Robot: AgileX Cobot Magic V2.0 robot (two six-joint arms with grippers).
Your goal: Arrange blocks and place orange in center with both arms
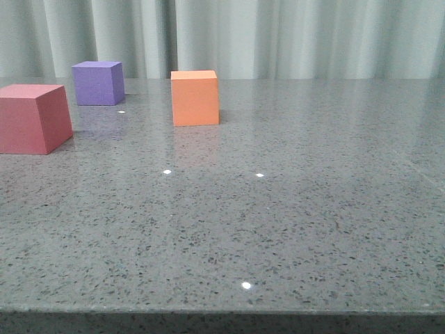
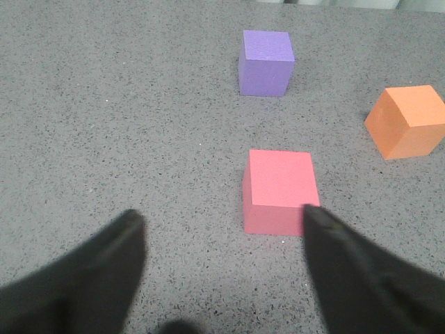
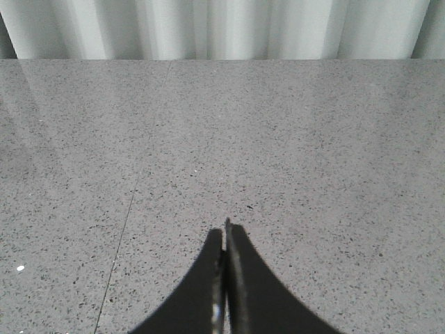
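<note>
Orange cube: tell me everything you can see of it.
The orange cube is a plain, matte, solid-coloured block with sharp edges and no markings. It sits flat and upright on the speckled grey table, which shows a faint reflection of it. From the front it stands right of the purple cube and farther back than the pink cube, apart from both. Nothing touches it but the table; the open left claw is nearer the pink cube.

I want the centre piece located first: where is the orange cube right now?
In the front view the orange cube sits left of centre toward the table's far edge, apart and right of the purple cube; the red-pink cube lies nearer, far left.
</note>
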